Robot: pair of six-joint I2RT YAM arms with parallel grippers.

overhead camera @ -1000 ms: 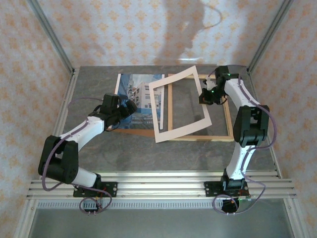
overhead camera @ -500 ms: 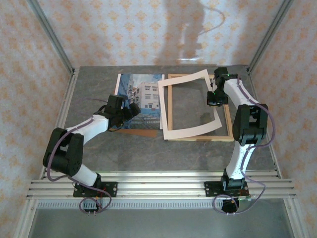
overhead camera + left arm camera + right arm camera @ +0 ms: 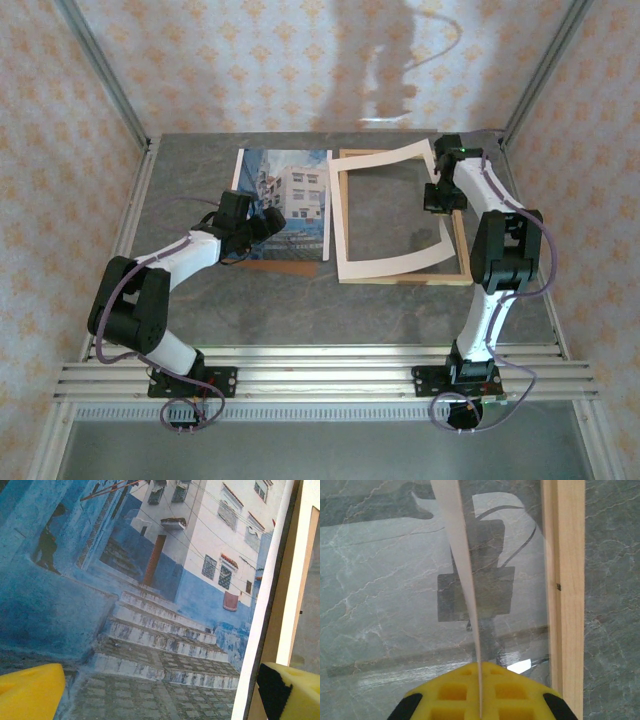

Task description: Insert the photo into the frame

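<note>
Swinging the cream mat [image 3: 395, 264] further right than a second ago, squaring it over the frame [image 3: 400, 279] rather than slanting it across the frame's left bar. Clamping the right gripper [image 3: 437, 195] tight on the mat's right strip, pinching that strip edge-on between yellow pads [image 3: 445, 700] in the right wrist view, just beside the frame's right wooden bar. Bowing the mat, lifting its right side while laying its left strip down along the frame's left bar. Easing the left gripper [image 3: 264, 218] slightly rightward too, spreading it wide, hovering low over the photo [image 3: 292, 190], grasping nothing. Leaving the photo lying face up on the brown backing board [image 3: 285, 266], outside the frame, its right edge running just beside the frame's left bar.
</note>
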